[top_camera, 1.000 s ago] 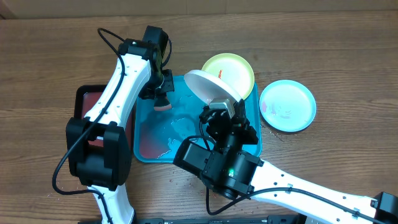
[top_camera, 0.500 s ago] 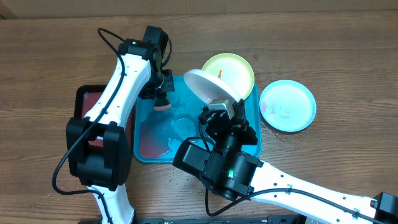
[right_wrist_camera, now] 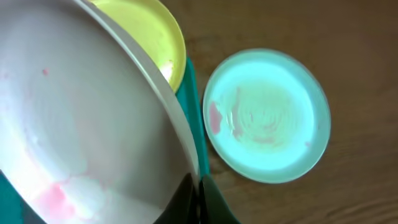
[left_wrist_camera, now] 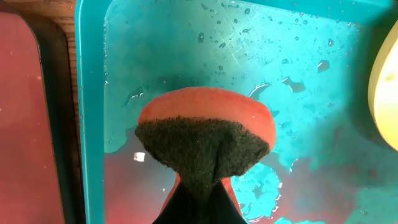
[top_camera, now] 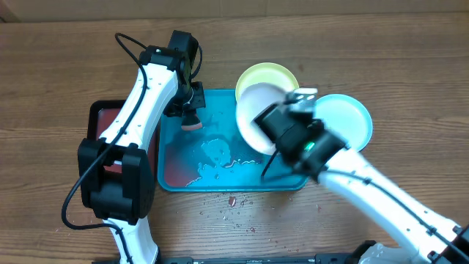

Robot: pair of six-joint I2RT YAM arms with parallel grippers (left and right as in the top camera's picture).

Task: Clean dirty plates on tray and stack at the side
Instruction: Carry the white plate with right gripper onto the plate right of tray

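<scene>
Both clenched: left end effector (left_wrist_camera: 196,202) on a sponge (left_wrist_camera: 205,134) over the tray's (top_camera: 170,147) far-left area; right end effector (right_wrist_camera: 198,198) on the rim of the pink-smeared cream plate (right_wrist_camera: 81,118), above the tray's right side. Likely light, stiff, wet-slippery; the rim suits grasping. Green plate (top_camera: 272,73) beyond; blue plate (top_camera: 350,116) on the desk (top_camera: 410,66), right.

Even light, faint glare on wet tray (left_wrist_camera: 186,37)
</scene>
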